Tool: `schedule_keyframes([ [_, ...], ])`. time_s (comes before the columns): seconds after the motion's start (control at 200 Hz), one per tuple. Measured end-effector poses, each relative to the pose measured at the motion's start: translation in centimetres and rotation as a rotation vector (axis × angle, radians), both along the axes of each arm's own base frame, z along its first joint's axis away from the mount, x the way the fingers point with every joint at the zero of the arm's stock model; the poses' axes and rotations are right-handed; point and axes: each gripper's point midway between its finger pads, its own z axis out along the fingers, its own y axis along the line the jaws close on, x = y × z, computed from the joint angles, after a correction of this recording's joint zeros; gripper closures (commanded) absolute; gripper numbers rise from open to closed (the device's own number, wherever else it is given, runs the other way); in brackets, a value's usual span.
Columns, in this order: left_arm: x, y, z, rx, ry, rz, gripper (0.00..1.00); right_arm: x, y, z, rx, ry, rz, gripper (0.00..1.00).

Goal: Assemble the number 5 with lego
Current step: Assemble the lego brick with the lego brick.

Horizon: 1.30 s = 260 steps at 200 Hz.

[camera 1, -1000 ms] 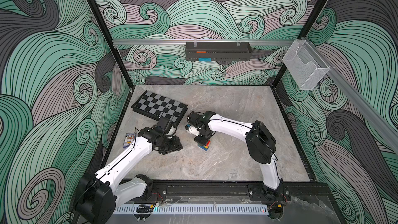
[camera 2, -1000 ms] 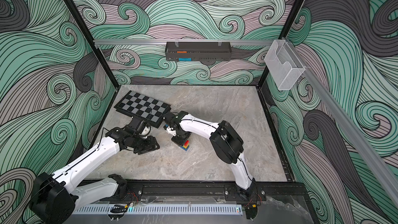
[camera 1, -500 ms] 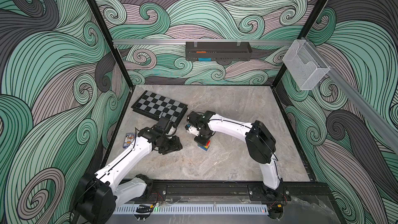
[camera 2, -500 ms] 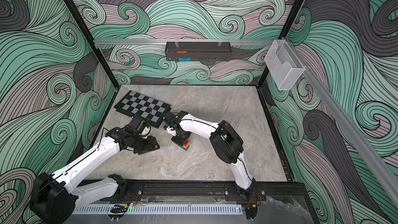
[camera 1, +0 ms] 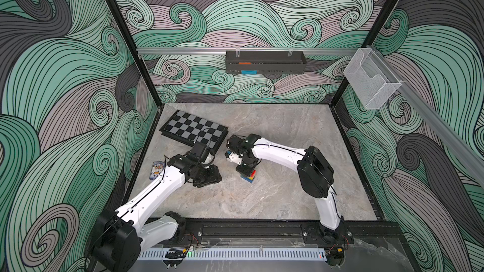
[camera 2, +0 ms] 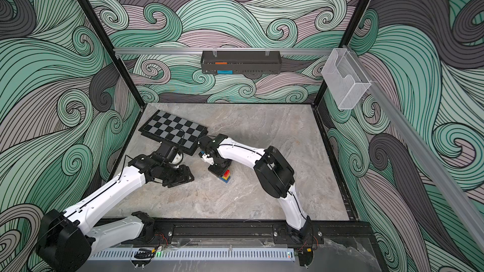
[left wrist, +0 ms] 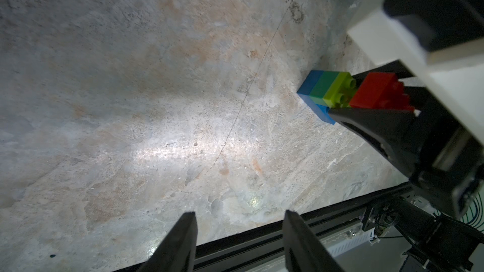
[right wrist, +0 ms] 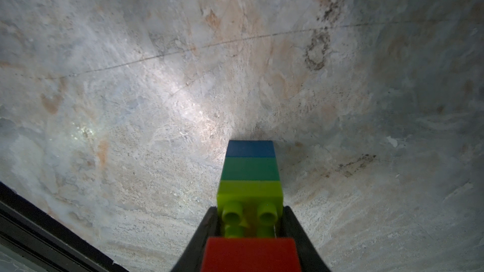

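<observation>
Nothing shifts since a second ago | right tool (right wrist: 250, 209) clenched on number 5 (left wrist: 330, 87) at its red top, blue base on desk (camera 1: 262, 200) | left tool (left wrist: 240, 213) released, empty | looks light, stiff, slick; rows could pop apart, so pinch flat sides.

Robot lab test cell, swirl-printed walls (camera 1: 65, 74), black frame posts (camera 1: 125, 35), marble tabletop (camera 1: 275, 200), arm mounting rail (camera 1: 248, 231)

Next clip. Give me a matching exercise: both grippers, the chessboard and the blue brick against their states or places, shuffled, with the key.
1. left gripper
2. right gripper
3. chessboard
4. blue brick

A. shut on the red brick
B. near the back-left corner
C. open, empty
D. lowest layer, under the dark green brick

Pairs: 1-C, 2-A, 3-B, 4-D
</observation>
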Motion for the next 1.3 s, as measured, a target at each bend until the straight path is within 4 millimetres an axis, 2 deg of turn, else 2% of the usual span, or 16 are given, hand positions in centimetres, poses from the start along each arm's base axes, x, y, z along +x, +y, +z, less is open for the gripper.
schedule_keyframes([
  [0.34, 0.0, 0.0, 0.0, 0.000, 0.000, 0.000, 0.44, 0.3, 0.3, 0.6, 0.006, -0.010, 0.000, 0.66],
  [0.48, 0.0, 0.0, 0.0, 0.000, 0.000, 0.000, 0.44, 0.4, 0.3, 0.7, 0.008, -0.012, -0.001, 0.49],
  [0.565, 0.0, 0.0, 0.0, 0.001, 0.001, 0.000, 0.44, 0.4, 0.3, 0.7, 0.007, -0.012, 0.002, 0.44],
  [0.931, 0.0, 0.0, -0.1, 0.002, 0.002, 0.000, 0.44, 0.5, 0.4, 1.2, 0.016, -0.022, -0.003, 0.34],
  [1.101, 0.0, 0.0, -0.1, 0.002, 0.002, 0.000, 0.44, 0.8, 0.5, 3.1, 0.046, -0.053, -0.007, 0.34],
  [1.301, 0.0, 0.0, -0.1, 0.003, 0.005, -0.003, 0.44, 1.1, -0.2, 7.2, 0.120, -0.114, -0.055, 0.35],
])
